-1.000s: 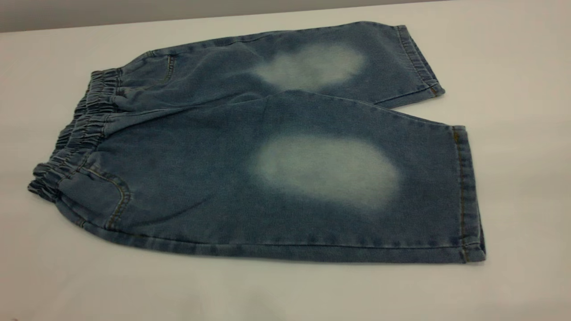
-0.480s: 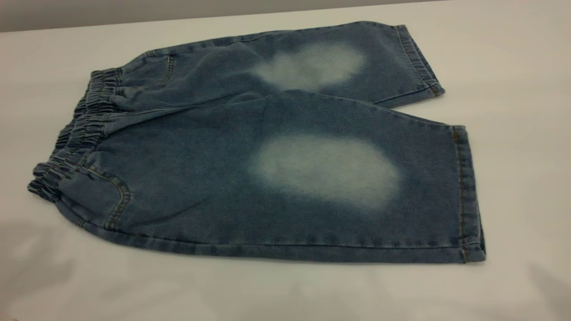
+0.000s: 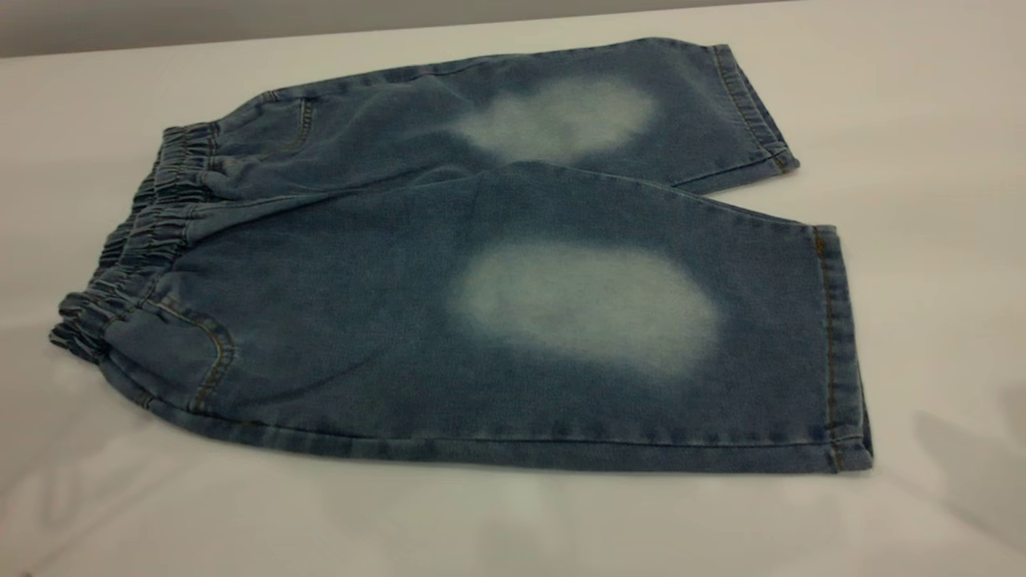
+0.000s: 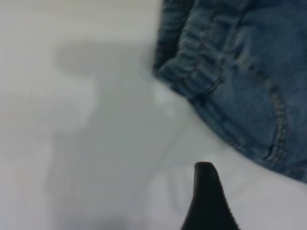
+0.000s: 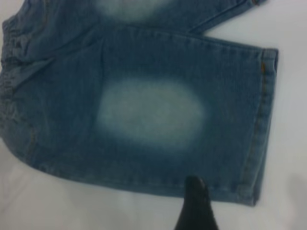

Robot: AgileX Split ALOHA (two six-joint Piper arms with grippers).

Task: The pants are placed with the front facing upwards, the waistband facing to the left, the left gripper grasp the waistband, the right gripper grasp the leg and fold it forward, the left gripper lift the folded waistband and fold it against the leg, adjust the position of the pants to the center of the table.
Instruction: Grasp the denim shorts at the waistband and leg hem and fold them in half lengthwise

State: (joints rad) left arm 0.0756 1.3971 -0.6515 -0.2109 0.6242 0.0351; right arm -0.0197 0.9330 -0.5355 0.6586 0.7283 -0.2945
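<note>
Shadows now fall on the bench at 4 and 8 o'clock of the flat pants — we judge both arms approaching; jaw states we cannot tell, waistband ungrasped.

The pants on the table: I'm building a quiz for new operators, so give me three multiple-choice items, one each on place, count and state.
1. The waistband lies at the exterior view's
A. left
B. right
C. near edge

2. Pale faded patches showing on the pants:
A. one
B. two
C. four

3. The pants are
A. folded in half
B. hanging off the table
C. spread flat, unfolded

Answers: 1 A, the ruched band is at the left end. 2 B, one patch on each leg. 3 C, both legs lie open on the tabletop.
</note>
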